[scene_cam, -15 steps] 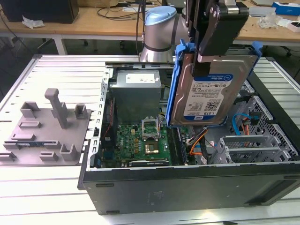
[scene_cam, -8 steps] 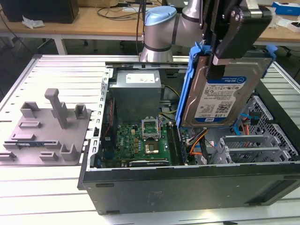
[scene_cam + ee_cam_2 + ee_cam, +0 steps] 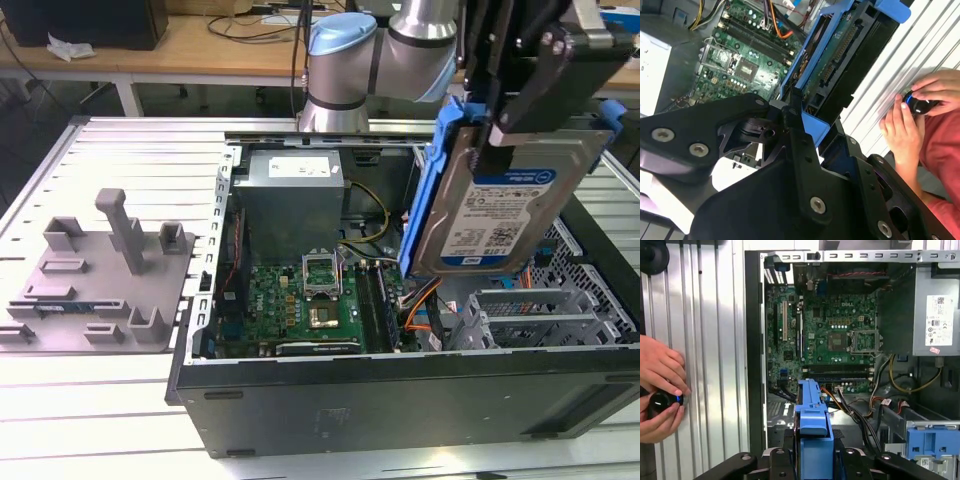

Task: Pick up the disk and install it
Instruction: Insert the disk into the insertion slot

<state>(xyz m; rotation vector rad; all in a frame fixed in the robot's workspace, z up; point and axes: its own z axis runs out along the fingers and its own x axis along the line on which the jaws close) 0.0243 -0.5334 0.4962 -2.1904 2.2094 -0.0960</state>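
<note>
The disk (image 3: 497, 205) is off the table, held on edge with its labelled face toward the exterior view. It hangs above the open case (image 3: 400, 400), over the side of the case on the exterior view's right. Its blue carrier frames it on both long sides. In the first wrist view the carrier's edge sits directly in front of the camera, with the case interior beyond it.

The gripper (image 3: 505, 125) is clamped on the disk's upper end, with the fingers closed against the drive and carrier.

Below the disk lie the motherboard (image 3: 300, 300), loose cables and a grey metal bay (image 3: 540, 310) with a blue latch (image 3: 932, 440). The disk touches none of them.

Status, judged from these views:
- Pick-up: done. The disk is fully carried by the gripper.
- Install: not done. The disk is not seated in any bay and is well above the case floor.

The grey fixture tray (image 3: 100, 280) rests on the table (image 3: 120, 150) on the exterior view's left, well apart from the disk. A person's hands (image 3: 660, 385) grip a small dark knob (image 3: 662, 401) beside the case.
</note>
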